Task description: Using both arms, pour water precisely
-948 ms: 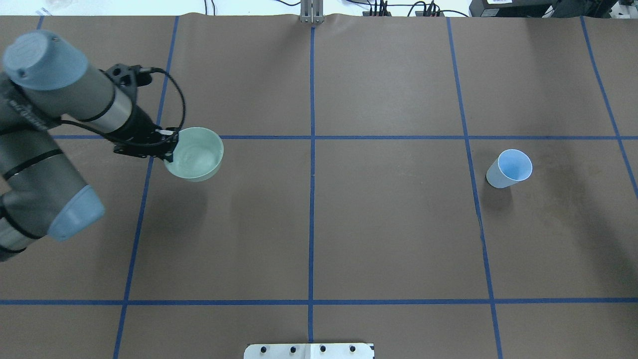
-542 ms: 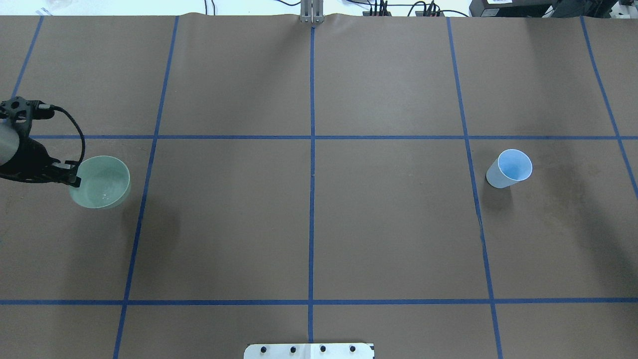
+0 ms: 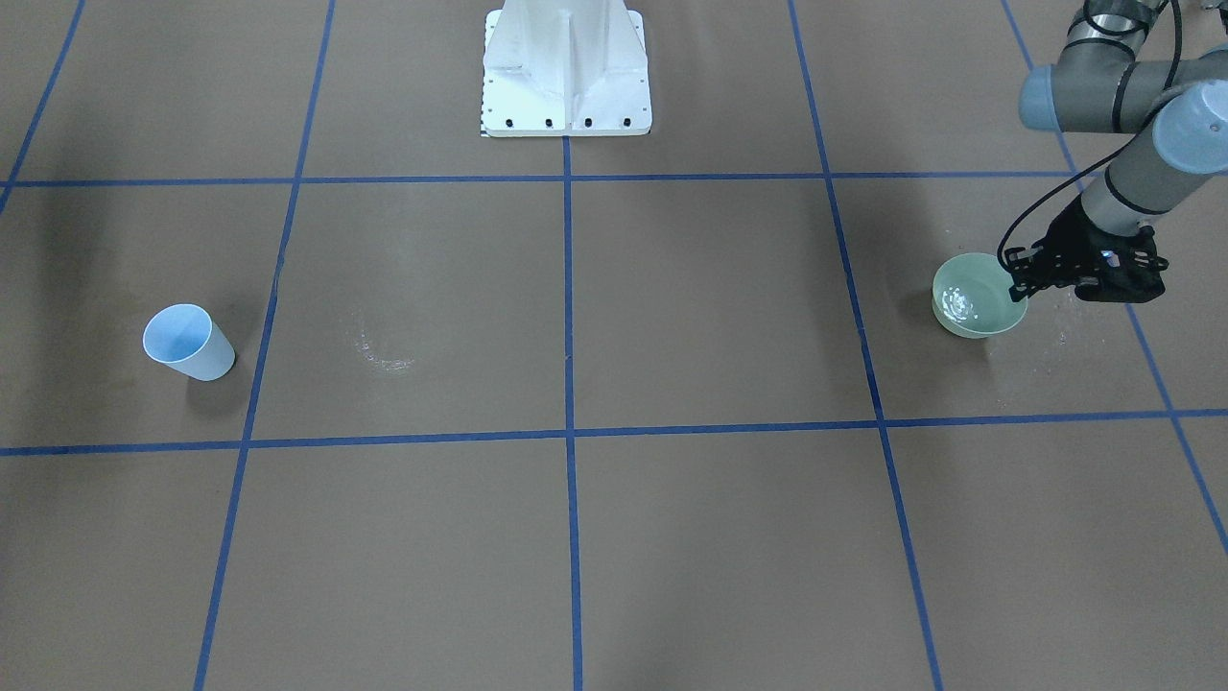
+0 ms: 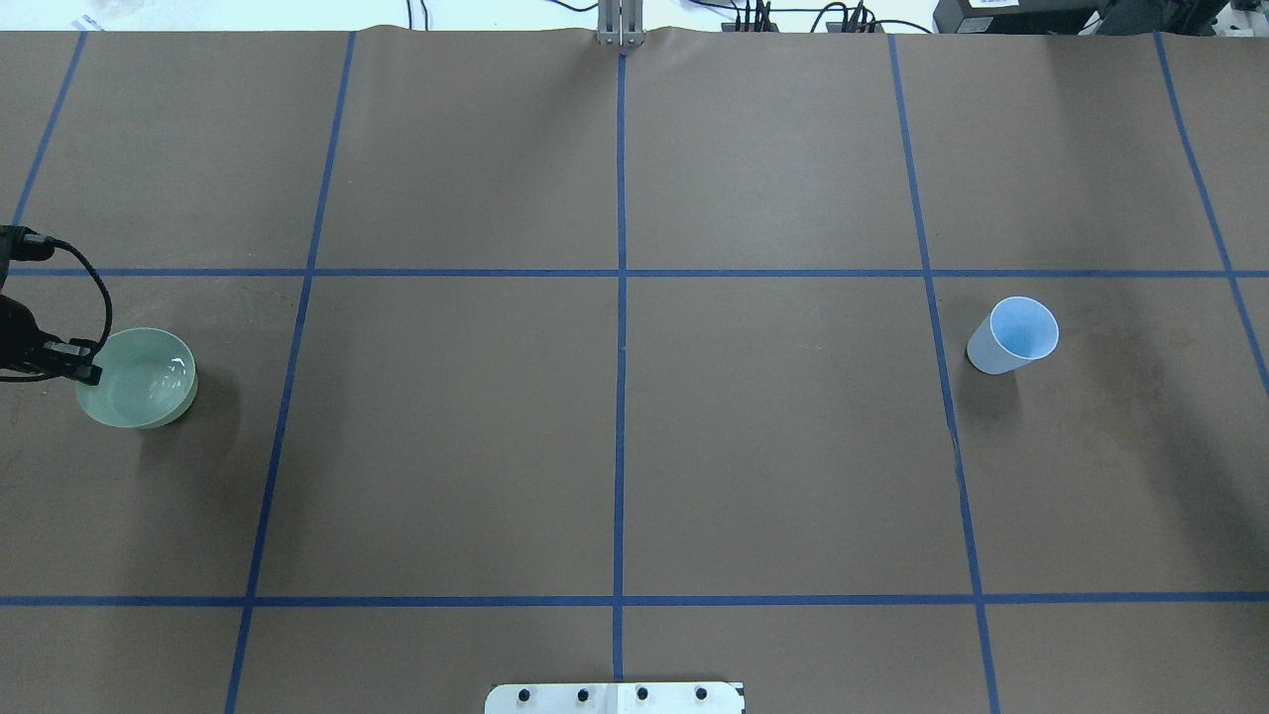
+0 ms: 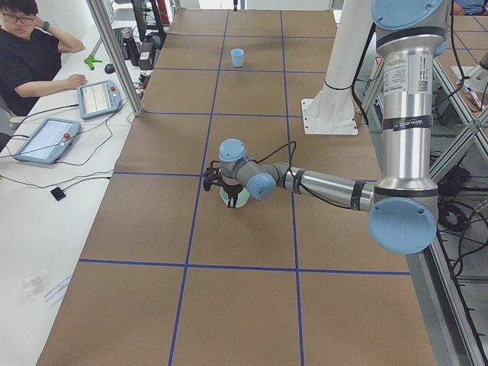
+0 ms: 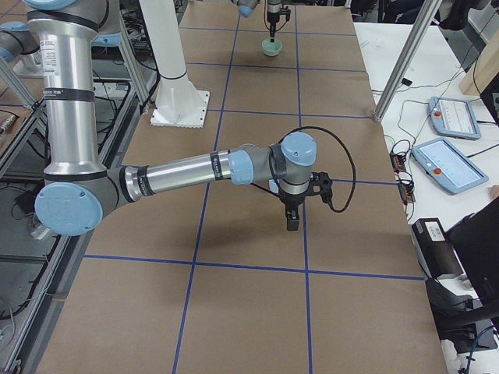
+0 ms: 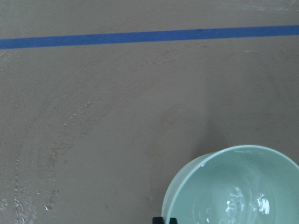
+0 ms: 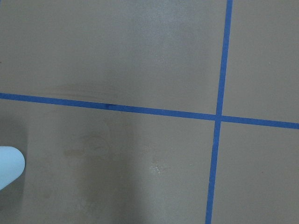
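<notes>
A pale green bowl sits at the table's far left and also shows in the front view. Water glints whitish inside it. My left gripper is shut on the bowl's rim, as the front view shows. The left wrist view shows the bowl low over the brown paper; I cannot tell whether it touches. A light blue cup stands upright at the right, alone. My right gripper shows only in the exterior right view, pointing down above the table; I cannot tell whether it is open or shut.
Wet marks lie on the paper mid-table and beside the bowl. The white pedestal base stands at the robot's side. An operator and tablets are beyond the table's far edge.
My left arm has carried the bowl far to the left and slightly nearer the robot, and has mostly left the overhead view. The cup has not moved.
</notes>
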Robot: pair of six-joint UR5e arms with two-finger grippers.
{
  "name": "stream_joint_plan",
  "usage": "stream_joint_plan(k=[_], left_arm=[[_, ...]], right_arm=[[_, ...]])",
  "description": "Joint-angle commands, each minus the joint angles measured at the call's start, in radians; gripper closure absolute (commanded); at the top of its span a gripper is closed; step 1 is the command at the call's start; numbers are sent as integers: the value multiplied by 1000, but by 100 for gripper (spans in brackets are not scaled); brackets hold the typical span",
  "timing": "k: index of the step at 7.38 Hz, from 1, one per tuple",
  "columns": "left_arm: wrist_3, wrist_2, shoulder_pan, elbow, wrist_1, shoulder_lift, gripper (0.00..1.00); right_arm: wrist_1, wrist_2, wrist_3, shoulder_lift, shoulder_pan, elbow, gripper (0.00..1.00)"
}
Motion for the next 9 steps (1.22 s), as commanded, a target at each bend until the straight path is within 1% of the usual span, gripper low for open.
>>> stream_joint_plan(k=[1, 2, 3, 4, 6, 8, 9], left_arm=[[14, -31, -12, 79, -96, -4, 3], [77, -145, -96, 82, -87, -6, 0], [96, -233, -177, 82, -59, -15, 0], [97, -264, -216, 73, -30, -24, 0], [97, -266, -221, 70, -28, -32, 0], [102, -266, -236, 34, 1, -35, 0], [164, -255, -242, 29, 15, -44, 0]], right_arm=[[1, 0, -2, 6, 0, 0, 0], [0, 2, -6, 6, 0, -4, 0], [0, 2, -6, 6, 0, -4, 0], [0, 2, -8, 4, 0, -6, 0], [0, 5, -8, 3, 2, -1, 0], [0, 5, -12, 1, 3, 5, 0], [1, 3, -12, 0, 3, 11, 0]])
